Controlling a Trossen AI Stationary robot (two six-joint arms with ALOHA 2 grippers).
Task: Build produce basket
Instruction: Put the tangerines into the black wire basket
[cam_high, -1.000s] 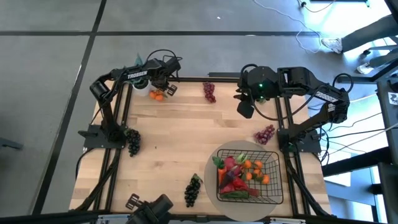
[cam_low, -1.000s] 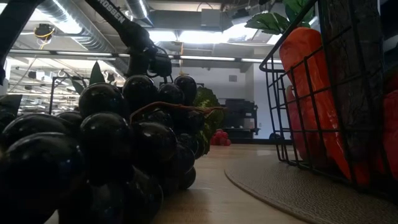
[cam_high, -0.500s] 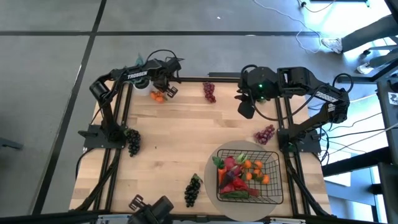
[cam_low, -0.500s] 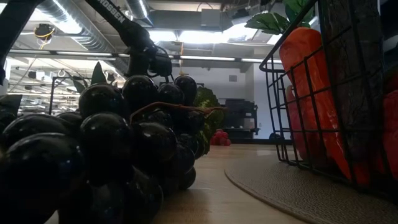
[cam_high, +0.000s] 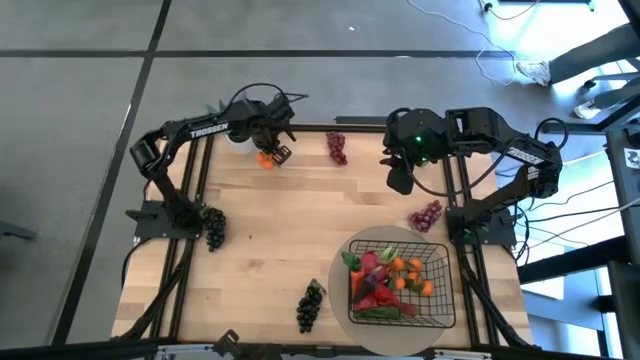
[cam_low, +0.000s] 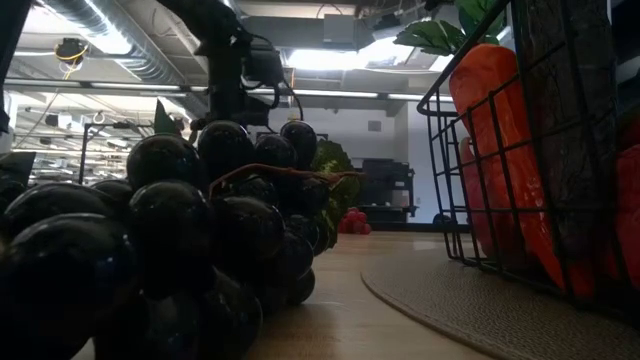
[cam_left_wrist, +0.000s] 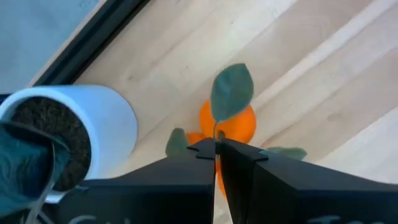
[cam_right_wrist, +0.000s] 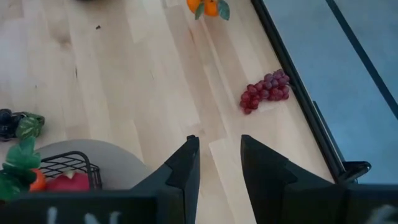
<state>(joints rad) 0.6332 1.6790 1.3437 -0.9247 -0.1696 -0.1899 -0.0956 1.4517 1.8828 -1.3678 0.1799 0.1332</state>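
Observation:
A cluster of orange tangerines (cam_high: 265, 158) with green leaves (cam_left_wrist: 231, 92) sits at the table's far left, and my left gripper (cam_high: 274, 151) is shut on it from above. My right gripper (cam_high: 398, 178) hovers open over the far right of the table with nothing between its fingers (cam_right_wrist: 186, 163). The black wire basket (cam_high: 437, 262) stands on a round beige mat at the near right and holds a carrot, tangerines and red and green produce. Four grape bunches lie on the table: dark red (cam_high: 337, 147), pink-purple (cam_high: 426, 215), dark (cam_high: 213, 226) and dark (cam_high: 310, 305). My left gripper pinches the tangerines by the stem (cam_left_wrist: 216, 135) where the leaves meet, on top of the fruit, between its two fingertips. The fingers come from above, pointing steeply down. The fruit (cam_left_wrist: 233, 123) hangs below the fingers, over the table.
A white pot (cam_left_wrist: 81, 124) with a spiky green plant stands close beside the tangerines at the far left corner. The black table frame (cam_right_wrist: 292, 81) runs along the edges. Bare wood lies in the table's middle. In the low view the dark grapes (cam_low: 170, 240) fill the foreground.
My left gripper has risen and gone toward the table's right, rolling a little at the wrist. The tangerines have come along with it, away from the white pot.

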